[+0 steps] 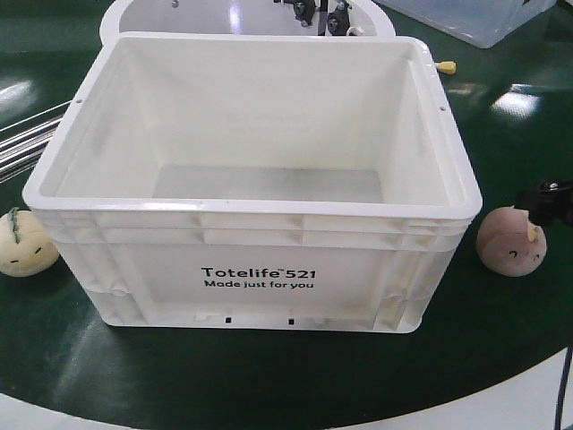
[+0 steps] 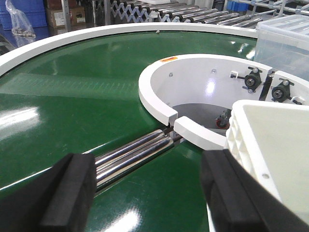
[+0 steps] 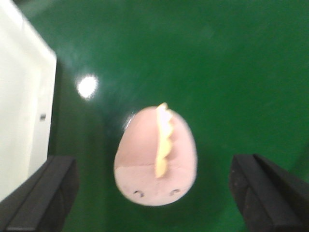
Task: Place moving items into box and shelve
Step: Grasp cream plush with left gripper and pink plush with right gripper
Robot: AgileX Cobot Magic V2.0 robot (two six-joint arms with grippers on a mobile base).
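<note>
The white box, printed "Totelife 521", stands empty in the middle of the green belt. A cream plush with a green stem lies by its left side. By its right side lies a pink plush with a yellow crest. My right gripper hangs open over the pink plush, one finger on each side and clear of it. The box wall shows to its left. My left gripper is open over bare belt, holding nothing, and the box corner is beside its right finger.
Steel rollers cross the belt left of the box. A white curved guard lies behind it. A clear bin stands at the back right. Blue bins are beyond the conveyor.
</note>
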